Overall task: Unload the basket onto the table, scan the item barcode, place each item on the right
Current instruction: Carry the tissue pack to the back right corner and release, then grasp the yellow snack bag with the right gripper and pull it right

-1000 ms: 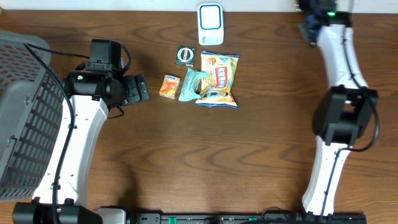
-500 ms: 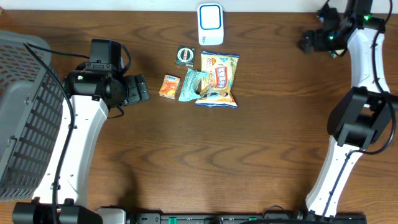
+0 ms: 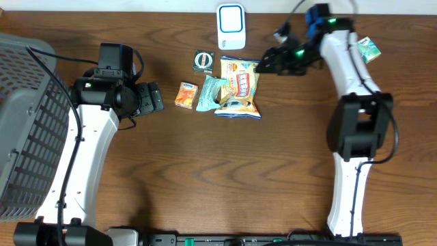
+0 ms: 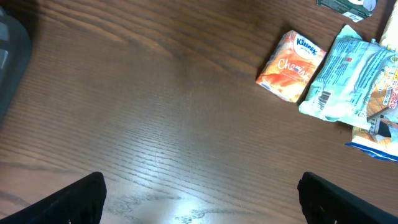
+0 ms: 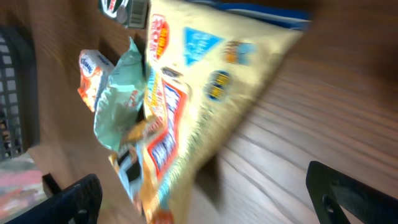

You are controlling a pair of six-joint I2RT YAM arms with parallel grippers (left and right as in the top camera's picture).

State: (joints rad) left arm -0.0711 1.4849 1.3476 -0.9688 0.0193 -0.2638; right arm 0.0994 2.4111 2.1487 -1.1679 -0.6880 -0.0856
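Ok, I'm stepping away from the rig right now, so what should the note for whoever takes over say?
Left gripper: open, empty, beside the orange tissue pack.
Right gripper: open, empty, at the yellow snack bag's top right corner.
Things: scanner at the top of the overhead view; square dark item, tissue pack, teal packet and snack bag clustered below it. One small packet lies apart, right of the right arm.
Done: nothing held; no telling whether anything is scanned.
Left: grasp an item, show its barcode to the scanner.

Yellow snack bag [image 3: 240,87] flat, touching teal packet [image 3: 207,94], orange tissue pack [image 3: 186,95] beside, white scanner [image 3: 231,26] near
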